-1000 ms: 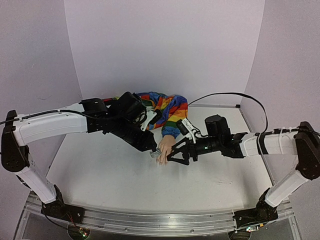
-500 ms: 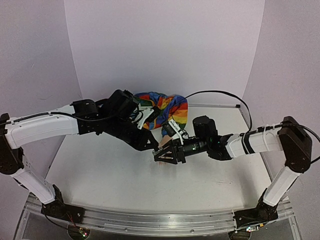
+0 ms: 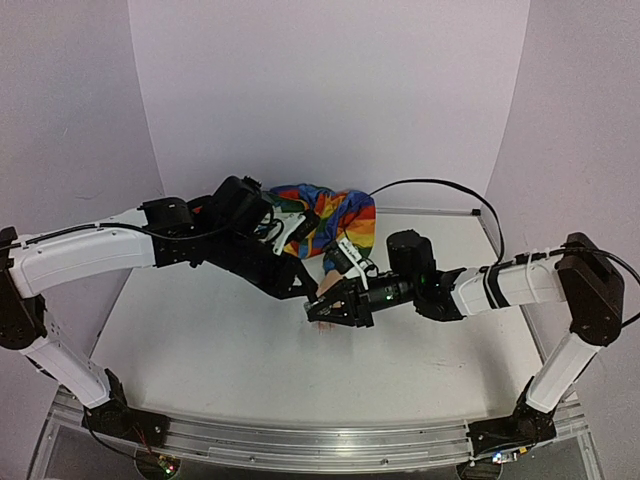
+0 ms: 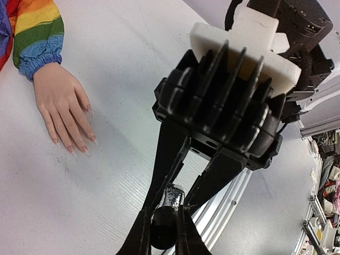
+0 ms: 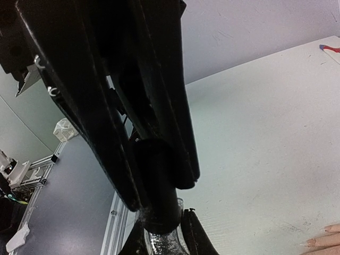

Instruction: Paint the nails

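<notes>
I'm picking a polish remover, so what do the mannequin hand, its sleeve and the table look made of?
Mannequin hand: smooth, matte flesh-toned plastic or vinyl, judging by its even, seamless skin. Sleeve: soft fabric, shown by the gathered cuff and folds. Table: white matte board with fine parallel grain, perhaps laminate; cannot tell more.

The left end effector (image 4: pixel 163 220) and the right end effector (image 4: pixel 173 197) meet tip to tip, one clamped on the black cap (image 4: pixel 161 235), the other on the small bottle (image 4: pixel 171 192), so nothing passes between them. Below and to one side lies the mannequin hand (image 4: pixel 62 112), with the rainbow sleeve (image 3: pixel 335 215) behind. The bare surface (image 3: pixel 230 350) nearer than the tips is open.
</notes>
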